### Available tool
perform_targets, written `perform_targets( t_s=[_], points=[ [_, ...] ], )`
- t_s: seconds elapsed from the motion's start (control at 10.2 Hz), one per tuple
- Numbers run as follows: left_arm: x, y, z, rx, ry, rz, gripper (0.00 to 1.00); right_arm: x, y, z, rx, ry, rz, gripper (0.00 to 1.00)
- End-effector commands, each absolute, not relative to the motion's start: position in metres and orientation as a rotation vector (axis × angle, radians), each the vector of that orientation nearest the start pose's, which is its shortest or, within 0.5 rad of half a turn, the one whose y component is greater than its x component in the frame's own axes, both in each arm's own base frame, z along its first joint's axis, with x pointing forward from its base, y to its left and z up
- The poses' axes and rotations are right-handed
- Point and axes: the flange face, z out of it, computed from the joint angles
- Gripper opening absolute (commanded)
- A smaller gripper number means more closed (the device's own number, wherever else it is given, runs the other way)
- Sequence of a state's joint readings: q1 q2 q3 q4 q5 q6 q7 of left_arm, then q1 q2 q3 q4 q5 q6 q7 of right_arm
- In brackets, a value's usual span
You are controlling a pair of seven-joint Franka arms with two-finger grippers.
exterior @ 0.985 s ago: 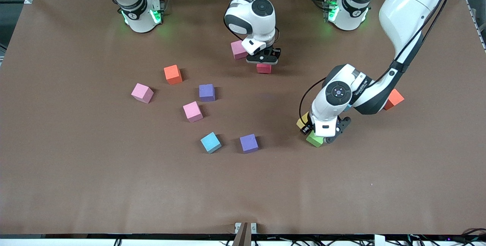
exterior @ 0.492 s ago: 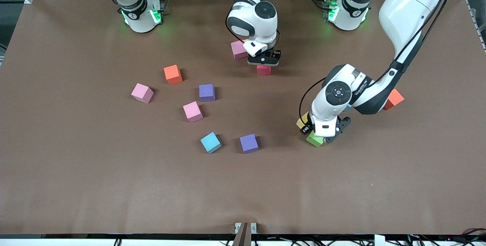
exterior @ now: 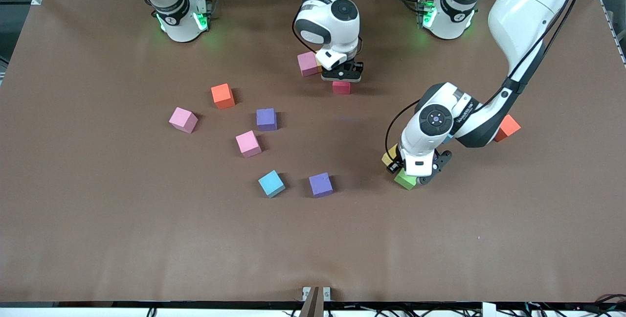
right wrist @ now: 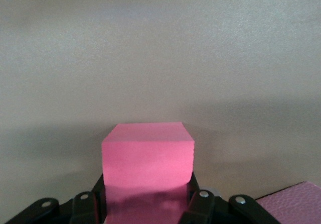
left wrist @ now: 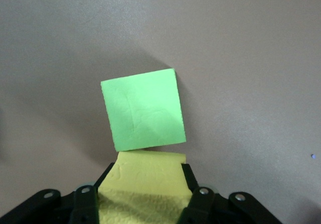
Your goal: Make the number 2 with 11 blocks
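We hold two small matte cubes: the right gripper (exterior: 342, 73) clasps a red foam cube (exterior: 341, 87) just beside a pink cube (exterior: 307, 63) near the robots' bases, and the left gripper (exterior: 415, 174) is clenched on a yellow cube (left wrist: 143, 181) touching a green cube (left wrist: 144, 109). Risk: lifting the yellow cube may drag its green neighbour askew. Against the earlier frame, the right gripper has shifted slightly toward the bases; the left has stayed put.

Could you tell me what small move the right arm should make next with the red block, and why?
Probably carry it on toward the pink block and lower it alongside. The right tool is shut on the red block, while the left tool holds a yellow block against the green block.
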State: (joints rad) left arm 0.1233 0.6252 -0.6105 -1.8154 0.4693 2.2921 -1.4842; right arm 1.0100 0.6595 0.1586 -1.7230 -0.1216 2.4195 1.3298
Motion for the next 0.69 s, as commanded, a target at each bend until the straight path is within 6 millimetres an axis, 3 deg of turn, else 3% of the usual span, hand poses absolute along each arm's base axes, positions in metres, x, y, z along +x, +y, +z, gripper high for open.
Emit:
perform_targets(
  t_s=[0.0,0.59],
  points=[
    [0.5864,-0.2653,0.2499,-2.914,-1.16,0.017,0.0,0.2685,0.6232,0.2063,-3.098,0.192,0.004,0.37],
    [0.5864,-0.2653,0.2499,-2.923,-1.14,0.019,0.0,0.2618,0.6204,0.2012,-3.133,0.18,0.024,0.37]
  ],
)
